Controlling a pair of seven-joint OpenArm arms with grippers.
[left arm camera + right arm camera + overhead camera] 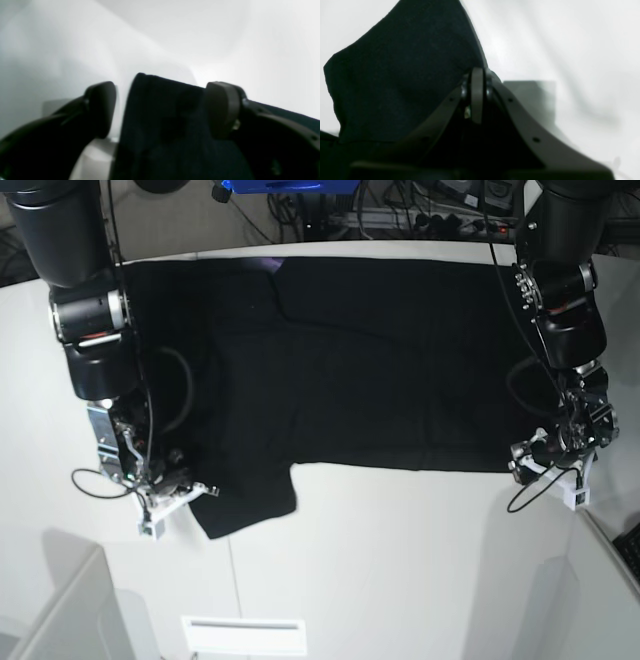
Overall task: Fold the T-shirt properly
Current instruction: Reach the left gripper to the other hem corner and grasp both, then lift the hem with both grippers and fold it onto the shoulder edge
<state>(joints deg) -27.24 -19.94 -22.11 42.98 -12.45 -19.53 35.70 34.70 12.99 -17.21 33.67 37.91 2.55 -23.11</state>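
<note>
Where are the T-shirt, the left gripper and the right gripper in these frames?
T-shirt (380, 390): base view, middle of the spread black cloth.
left gripper (161, 110): left wrist view, gap between the parted fingers, over black cloth.
right gripper (477, 100): right wrist view, the closed fingertips pinching the cloth.

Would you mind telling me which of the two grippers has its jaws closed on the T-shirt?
The right gripper: its jaws are pressed shut on the black T-shirt. The left gripper stands open, with cloth between its spread fingers.
</note>
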